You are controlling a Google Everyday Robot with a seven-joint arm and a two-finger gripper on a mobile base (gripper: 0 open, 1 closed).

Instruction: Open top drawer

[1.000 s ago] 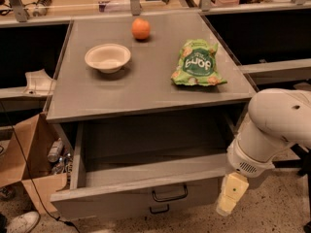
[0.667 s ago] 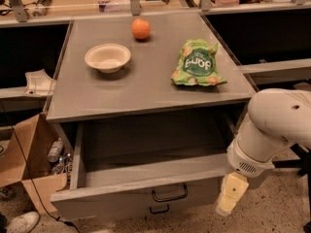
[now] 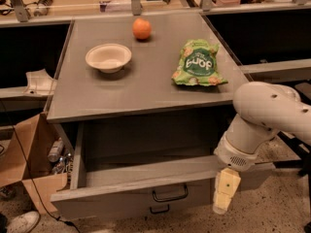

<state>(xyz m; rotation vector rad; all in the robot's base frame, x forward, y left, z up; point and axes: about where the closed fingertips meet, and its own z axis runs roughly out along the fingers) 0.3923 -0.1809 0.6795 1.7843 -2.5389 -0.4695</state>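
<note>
Gripper [image 3: 224, 193]: hangs by the drawer's right front corner, clear of the handle [image 3: 170, 194] — open or closed, cannot tell.
Top drawer [image 3: 121, 198]: below the table [image 3: 146, 93], standing well out, its box exposed.
Progress: the opening looks done — likely only backing the arm away remains.

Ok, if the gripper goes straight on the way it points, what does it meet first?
The pale yellow gripper points down by the right end of the open grey metal top drawer. It would probably meet the speckled floor first; depth is unclear, so it might brush the drawer.
</note>
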